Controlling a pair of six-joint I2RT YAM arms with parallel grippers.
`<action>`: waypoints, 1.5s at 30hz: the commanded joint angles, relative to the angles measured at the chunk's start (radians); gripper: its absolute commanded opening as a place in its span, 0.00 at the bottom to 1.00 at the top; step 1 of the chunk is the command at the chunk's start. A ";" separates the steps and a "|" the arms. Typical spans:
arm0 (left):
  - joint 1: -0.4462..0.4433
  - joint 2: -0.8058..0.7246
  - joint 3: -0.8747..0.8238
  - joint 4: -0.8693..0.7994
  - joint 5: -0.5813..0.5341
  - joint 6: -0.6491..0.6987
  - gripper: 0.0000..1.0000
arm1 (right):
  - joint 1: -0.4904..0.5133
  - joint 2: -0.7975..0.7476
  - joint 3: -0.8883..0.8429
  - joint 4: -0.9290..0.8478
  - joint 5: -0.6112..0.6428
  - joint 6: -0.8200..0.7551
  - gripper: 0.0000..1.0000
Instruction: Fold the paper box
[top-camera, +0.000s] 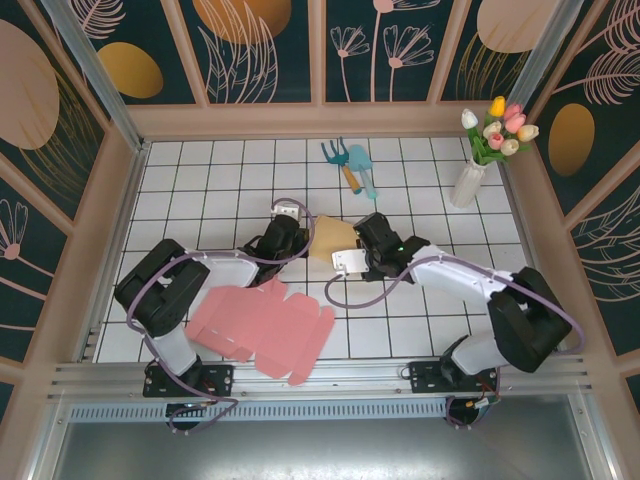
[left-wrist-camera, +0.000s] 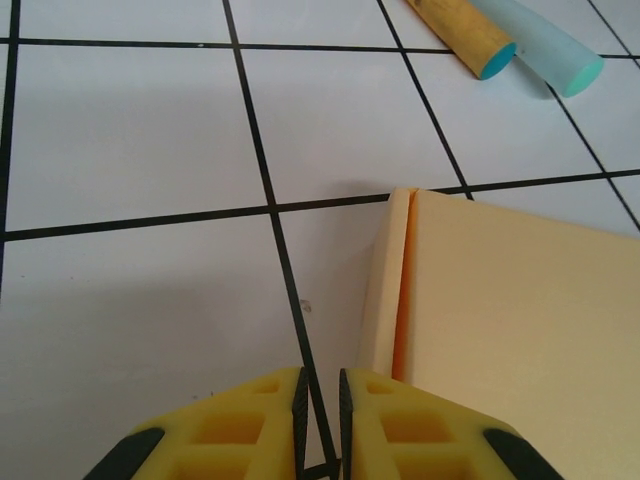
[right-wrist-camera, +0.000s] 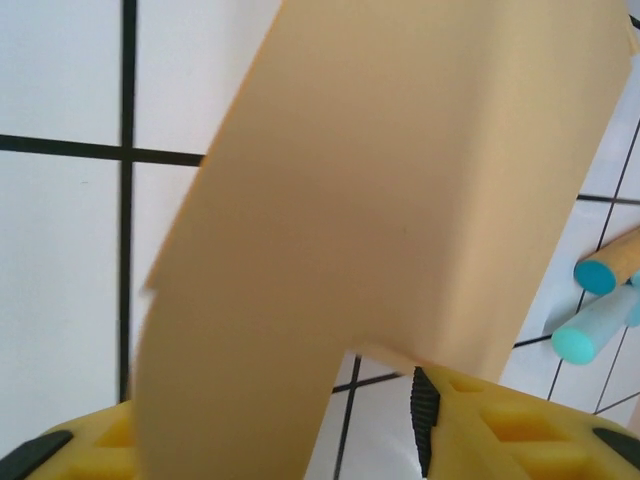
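Note:
A tan paper box (top-camera: 330, 245), partly folded, lies at the middle of the tiled table between my two grippers. My left gripper (top-camera: 288, 238) sits at its left edge. In the left wrist view its yellow fingers (left-wrist-camera: 320, 390) are almost together with nothing between them, and the box's folded edge (left-wrist-camera: 500, 320) lies just to their right. My right gripper (top-camera: 366, 243) is at the box's right side. In the right wrist view a raised tan flap (right-wrist-camera: 380, 200) covers the left finger, and a gap separates it from the right pad (right-wrist-camera: 424, 425). A pink flat paper box (top-camera: 262, 325) lies near the left arm's base.
A small garden rake and trowel (top-camera: 352, 168) lie behind the tan box; their handle ends (left-wrist-camera: 540, 50) show in both wrist views. A white vase of tulips (top-camera: 478, 160) stands at the back right. Wooden walls (top-camera: 120, 200) ring the table.

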 joint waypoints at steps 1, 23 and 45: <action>-0.003 0.032 0.018 -0.014 -0.024 0.020 0.19 | 0.004 -0.084 0.058 -0.139 -0.075 0.078 0.53; -0.003 0.039 0.041 -0.020 -0.004 0.013 0.19 | -0.054 -0.143 -0.148 0.395 0.100 1.485 0.44; -0.005 -0.250 -0.117 -0.004 0.012 -0.046 0.38 | -0.059 0.157 -0.253 0.618 0.152 1.665 0.46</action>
